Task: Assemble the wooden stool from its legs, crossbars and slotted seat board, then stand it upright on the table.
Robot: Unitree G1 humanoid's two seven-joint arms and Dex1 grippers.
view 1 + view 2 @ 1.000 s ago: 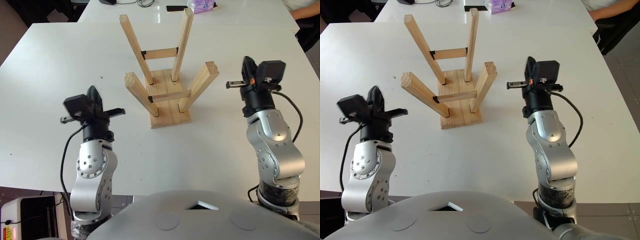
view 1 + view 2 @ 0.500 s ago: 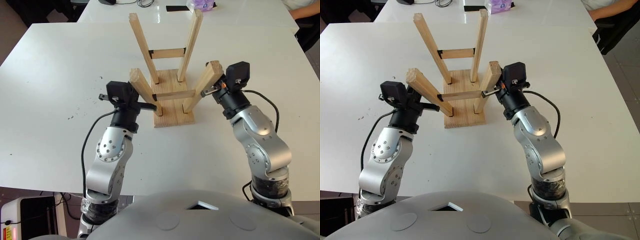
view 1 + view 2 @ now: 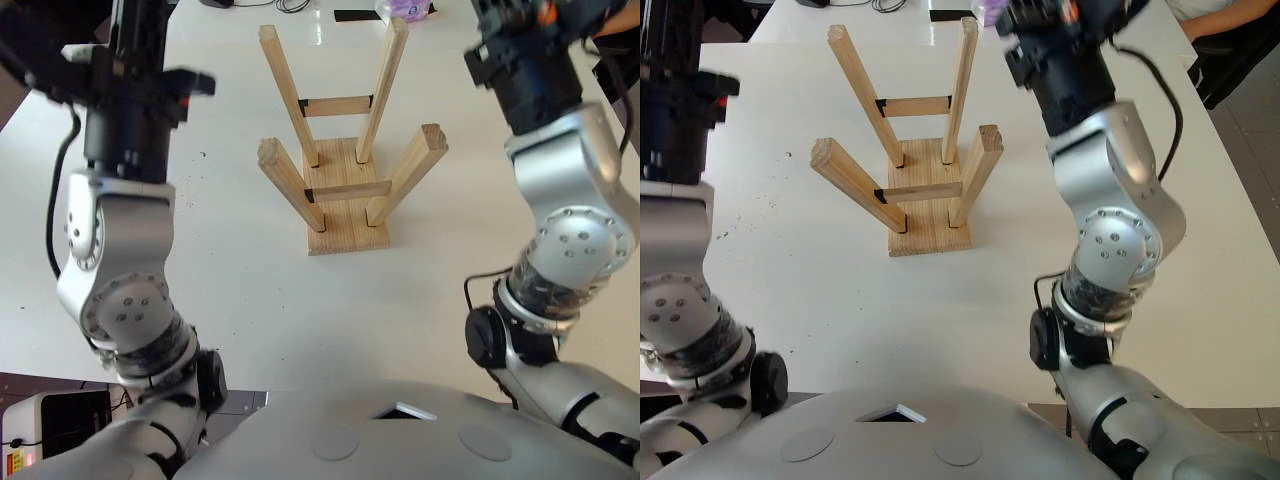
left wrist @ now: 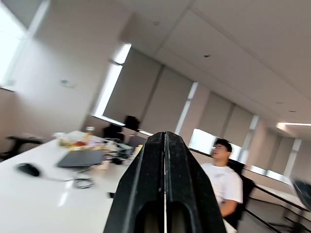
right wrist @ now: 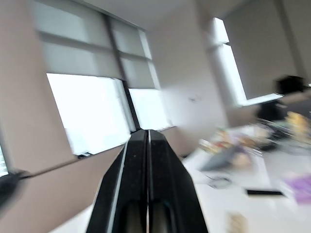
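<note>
stool [image 3: 345,236] is seated inverted, 4 legs [image 3: 288,186] up, as assembled; flip pending. left gripper [image 4: 164,138], right gripper [image 5: 147,136] held clear, closed, empty.

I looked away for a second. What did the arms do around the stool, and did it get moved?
Both arms closed in on the stool's two near legs, then swung up and away from it. The left end effector and the right end effector are now raised high, both shut and holding nothing. The stool stays upside down on its seat board on the table, legs and crossbars in place, roughly where it was.
</note>
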